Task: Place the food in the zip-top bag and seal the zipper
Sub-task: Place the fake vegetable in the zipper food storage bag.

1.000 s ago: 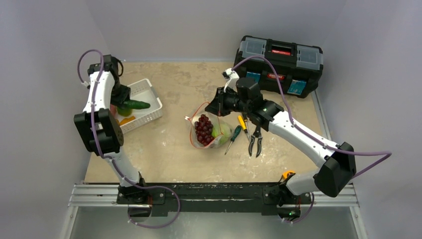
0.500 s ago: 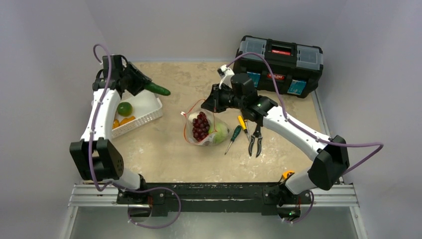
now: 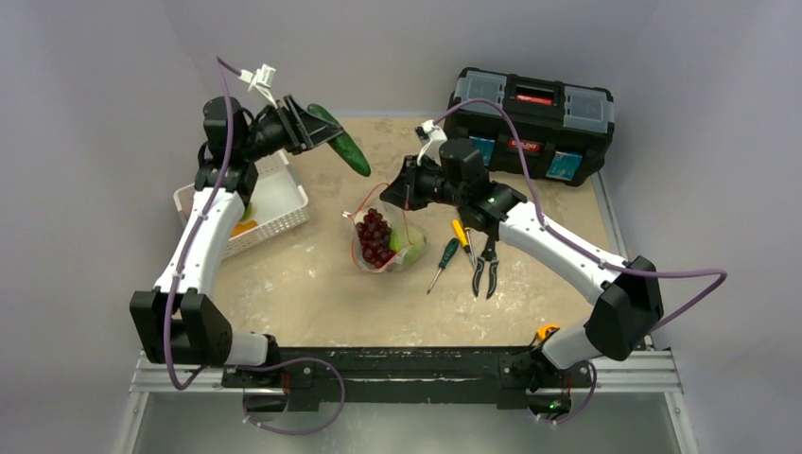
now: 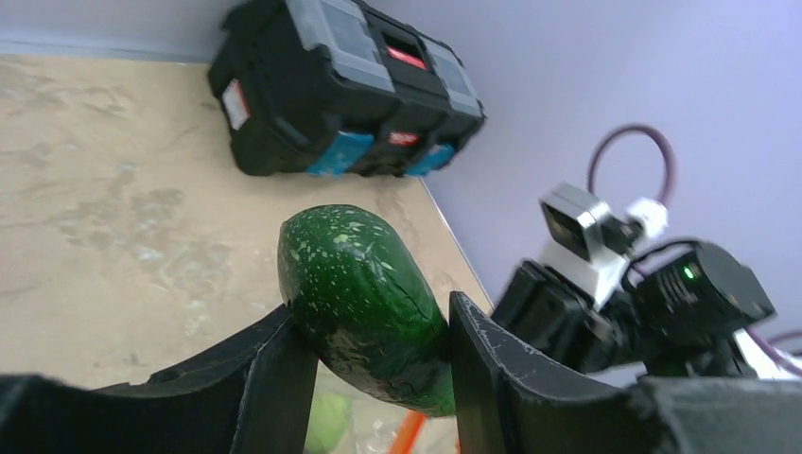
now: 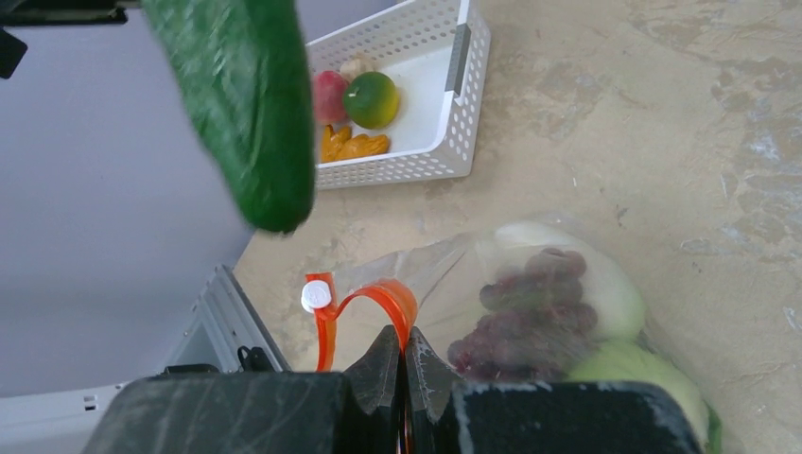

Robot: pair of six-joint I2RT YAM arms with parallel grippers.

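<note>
My left gripper (image 3: 305, 126) is shut on the dark green cucumber (image 3: 341, 141) and holds it in the air, up and to the left of the bag; the cucumber shows in the middle of the left wrist view (image 4: 364, 303) and shows in the right wrist view (image 5: 248, 104). My right gripper (image 3: 409, 189) is shut on the orange-red zipper (image 5: 371, 305) and holds the mouth of the clear zip-top bag (image 3: 383, 244) open. The bag holds the dark red grape bunch (image 3: 374, 236) and leafy green cabbage (image 3: 409, 248). A pink-red peach (image 5: 328, 95) and a green round fruit (image 5: 371, 99) lie in the white basket (image 5: 430, 123).
A black toolbox (image 3: 530, 121) stands at the back right. Screwdrivers (image 3: 444, 257) and pliers (image 3: 486, 267) lie right of the bag. The white basket (image 3: 284, 194) sits at the left, with orange pieces (image 5: 355, 146) inside.
My left gripper lifted the cucumber out of the basket and carried it up and right toward the bag. My right gripper shifted slightly left, still holding the zipper.
</note>
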